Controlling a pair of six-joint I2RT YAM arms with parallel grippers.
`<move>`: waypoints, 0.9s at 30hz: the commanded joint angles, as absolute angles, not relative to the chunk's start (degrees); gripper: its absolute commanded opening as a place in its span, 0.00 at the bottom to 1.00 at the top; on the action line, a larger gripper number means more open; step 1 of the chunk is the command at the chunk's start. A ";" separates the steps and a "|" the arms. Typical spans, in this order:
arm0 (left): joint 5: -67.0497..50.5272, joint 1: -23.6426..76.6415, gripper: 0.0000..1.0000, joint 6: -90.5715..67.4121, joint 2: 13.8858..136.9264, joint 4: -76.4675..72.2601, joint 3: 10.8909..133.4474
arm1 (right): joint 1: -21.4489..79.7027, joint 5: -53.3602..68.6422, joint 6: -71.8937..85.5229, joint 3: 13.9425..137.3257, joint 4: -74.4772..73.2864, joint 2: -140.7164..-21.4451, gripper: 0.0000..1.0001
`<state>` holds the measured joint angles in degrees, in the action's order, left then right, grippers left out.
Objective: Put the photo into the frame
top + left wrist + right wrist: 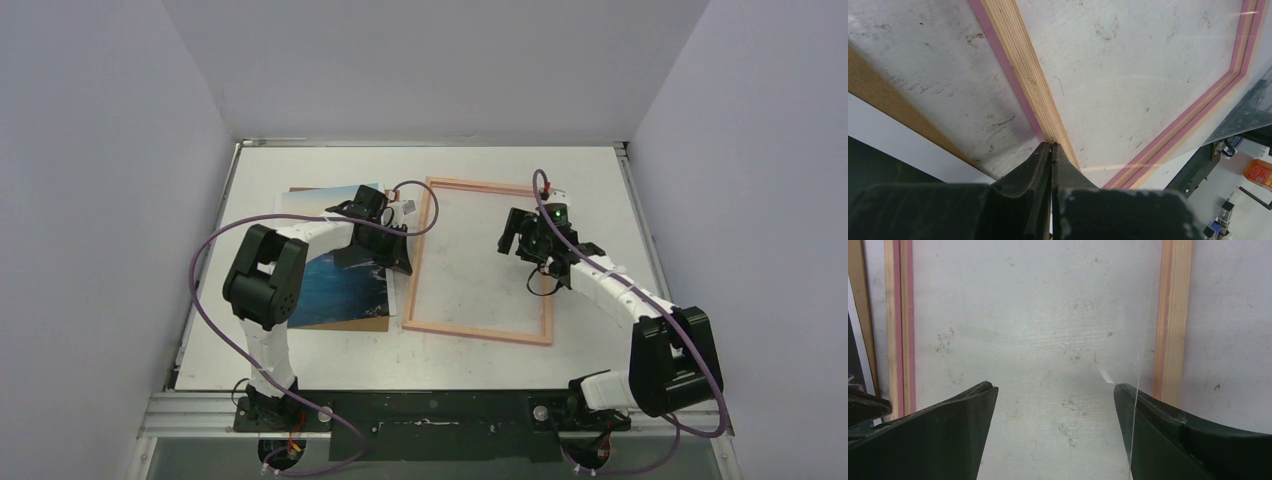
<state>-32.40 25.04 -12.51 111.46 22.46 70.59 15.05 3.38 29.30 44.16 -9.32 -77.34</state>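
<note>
The pink frame (478, 330) lies flat in the middle of the table. The photo (340, 285), a dark blue landscape with a white border, lies to its left on a brown backing board (350, 323), partly under my left arm. My left gripper (403, 262) is shut, its tips (1052, 146) resting against the frame's left bar (1023, 75); nothing shows between its jaws. My right gripper (514, 240) hangs open (1055, 390) over the bare table inside the frame, near the right bar (1173, 315). It holds nothing.
The thin edge of a clear sheet (1143, 365) runs past my right gripper's right finger (1168, 435). The board's brown edge (888, 100) and the photo's white border (903, 142) lie just left of the frame. White walls close in the table on three sides.
</note>
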 commanded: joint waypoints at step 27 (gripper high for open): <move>-32.03 23.40 0.00 -10.33 110.60 24.08 69.76 | 19.40 -7.87 23.08 50.89 -16.44 -79.94 0.90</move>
<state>-33.61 23.88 -11.79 111.46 22.87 70.32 18.90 -6.66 24.21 48.80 -17.43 -79.72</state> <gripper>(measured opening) 0.007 0.898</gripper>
